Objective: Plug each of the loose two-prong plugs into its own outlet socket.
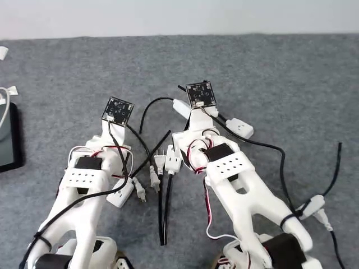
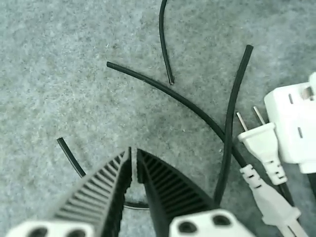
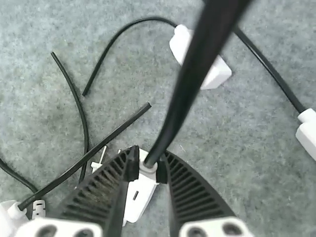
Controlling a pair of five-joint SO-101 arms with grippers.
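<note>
White two-prong plug (image 2: 259, 140) lies in the middle of the grey tabletop (image 1: 280, 73), just beside the white outlet socket (image 3: 138, 197) under the right hand (image 3: 146, 155). Left hand (image 2: 134, 153), clenched on nothing, should open, grab the plug and line up its prongs.

Open passage is afforded along the table's (image 1: 269, 61) far edge, whereas the middle is obstructed by crossed black cords (image 1: 162, 213), white plugs (image 1: 159, 164) and an outlet socket (image 1: 173, 162).

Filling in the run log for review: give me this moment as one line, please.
left gripper: shut, empty | right gripper: shut on black cord | two-prong plug: lying loose, not plugged in
</note>
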